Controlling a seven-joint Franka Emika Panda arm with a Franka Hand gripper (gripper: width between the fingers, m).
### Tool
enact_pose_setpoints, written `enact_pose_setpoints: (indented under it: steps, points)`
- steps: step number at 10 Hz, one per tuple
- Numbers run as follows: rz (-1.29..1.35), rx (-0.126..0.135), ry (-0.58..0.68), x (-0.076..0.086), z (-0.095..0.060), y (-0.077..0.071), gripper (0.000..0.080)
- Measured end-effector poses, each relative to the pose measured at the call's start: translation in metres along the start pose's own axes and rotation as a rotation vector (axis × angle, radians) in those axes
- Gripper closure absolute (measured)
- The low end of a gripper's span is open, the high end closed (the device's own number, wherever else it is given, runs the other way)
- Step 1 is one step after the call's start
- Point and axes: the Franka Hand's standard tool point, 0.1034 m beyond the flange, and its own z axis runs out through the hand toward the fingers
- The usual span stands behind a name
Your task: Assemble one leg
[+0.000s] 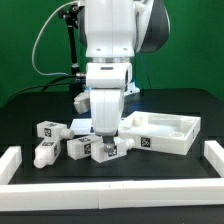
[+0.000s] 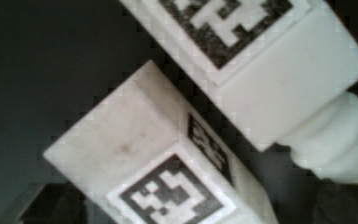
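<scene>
Fingers (image 1: pixel 103 139) hang low over the leg (image 1: pixel 112 150), lying on its side on the table (image 1: pixel 172 165) straight beneath them, close beside a second leg (image 1: pixel 78 148); the fingers are apart.

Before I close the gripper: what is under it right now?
A leg lies on the black table beneath the gripper, with another leg close beside it. Whether the gripper touches that leg is hidden in both views.

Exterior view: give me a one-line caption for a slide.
Panda gripper low over one leg beside other tagged white legs, white tray-shaped part to the exterior view's right.
</scene>
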Motion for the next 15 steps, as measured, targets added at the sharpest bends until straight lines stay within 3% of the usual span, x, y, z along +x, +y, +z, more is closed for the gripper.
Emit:
enact_pose_setpoints:
  steps: [4,6,8,11,12,13,14,15]
  points:
    - [0.029,-0.003,0.007,0.015,0.006,0.005,0.0150]
    - [0.032,-0.002,0.007,0.013,0.006,0.005,0.0162]
    - [0.032,-0.002,0.007,0.013,0.006,0.005,0.0513]
    - [0.032,0.000,0.006,0.013,0.006,0.006,0.0514]
    - [-0.019,0.091,-0.019,0.006,-0.001,0.007,0.0514]
    - [-0.037,0.050,-0.025,0.008,-0.024,0.030,0.0514]
    - [-0.040,0.006,-0.019,0.005,-0.039,0.023,0.0514]
    - [-0.026,0.000,-0.016,-0.005,-0.045,0.000,0.0514]
